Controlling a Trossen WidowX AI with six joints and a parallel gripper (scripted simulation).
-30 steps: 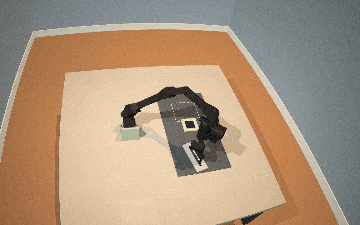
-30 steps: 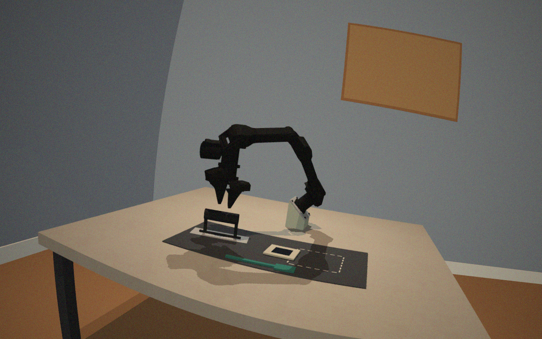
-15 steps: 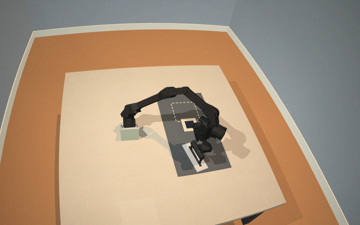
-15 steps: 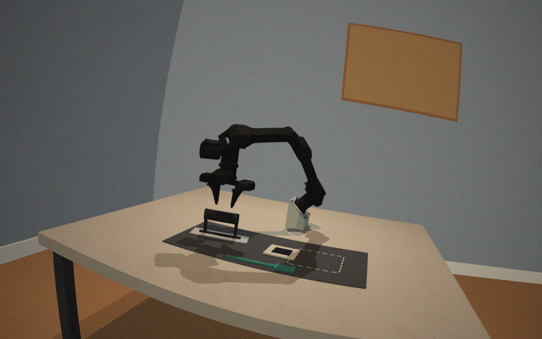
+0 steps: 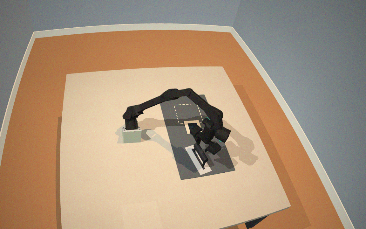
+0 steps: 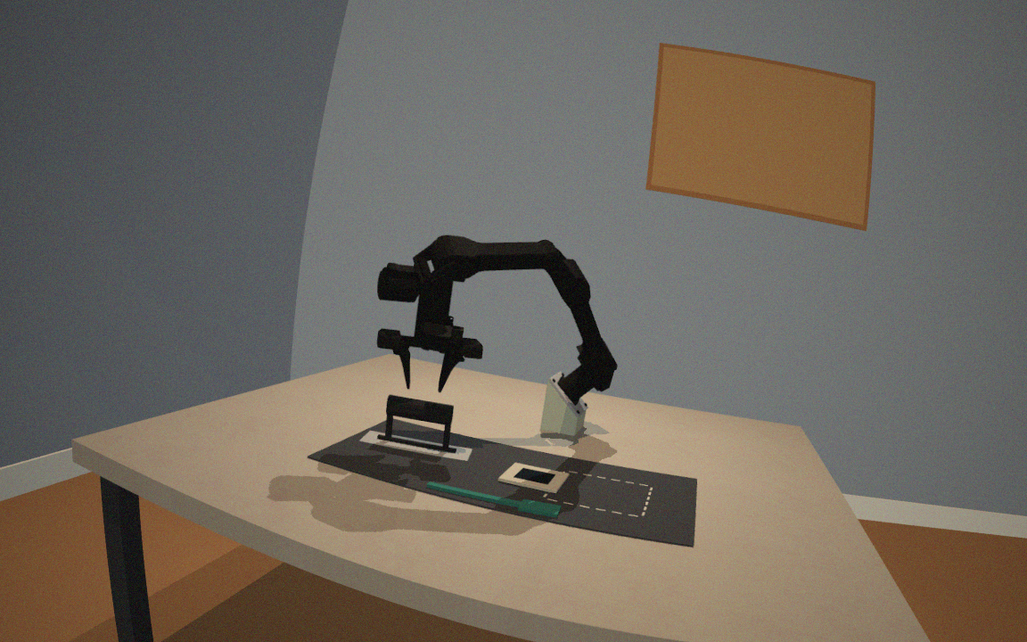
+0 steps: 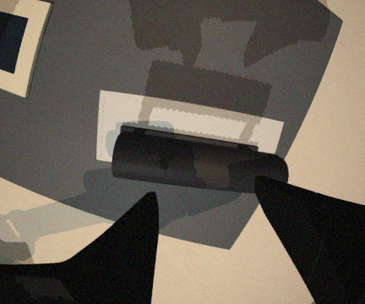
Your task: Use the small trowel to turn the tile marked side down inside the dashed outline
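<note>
So the jaws (image 6: 424, 390) were open and empty, up above the black-handled trowel (image 5: 200, 152) (image 6: 420, 408) (image 7: 199, 162). Tile (image 5: 186, 128) (image 6: 507, 477) (image 7: 34, 51) lay flat near the trowel, dark square up, and the dashed outline (image 5: 186, 104) (image 6: 648, 502) was on the tile's far side from it.

Noted dark grey on mat (image 5: 177, 167) (image 6: 669, 511) (image 7: 64, 127), with broken off-white line as dashed outline (image 5: 185, 104) (image 6: 647, 501). Recorded cream on tile (image 5: 186, 128) (image 6: 507, 476) (image 7: 36, 51), around near-black square (bluish in wrist view). Logged black on bar handle (image 5: 200, 153) (image 6: 419, 408) (image 7: 199, 162), white on flat plate (image 5: 191, 155) (image 6: 461, 454) (image 7: 115, 105) beneath; teal green on long slim tool (image 5: 208, 118) (image 6: 541, 507).
</note>
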